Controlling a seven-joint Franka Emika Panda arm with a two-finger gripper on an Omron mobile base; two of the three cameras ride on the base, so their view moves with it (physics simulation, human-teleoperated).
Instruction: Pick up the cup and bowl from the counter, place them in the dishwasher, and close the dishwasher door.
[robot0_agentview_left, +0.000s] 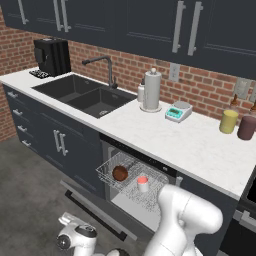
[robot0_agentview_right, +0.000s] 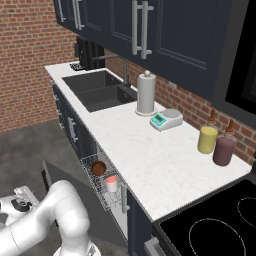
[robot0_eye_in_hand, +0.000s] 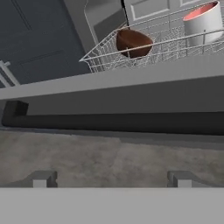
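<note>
The gripper hangs low by the floor with its fingers spread wide and nothing between them, just in front of the bar handle on the dishwasher door, which is dropped open. Beyond the door, the pulled-out wire rack holds the brown bowl and the white cup side by side (the cup's pink inside faces up). Above them runs the counter, with a paper towel roll, a small scale and two stoppered bottles farther back.

Home kitchen, brick wall, dark cabinets, double sink, stone-like counter, open dishwasher
</note>
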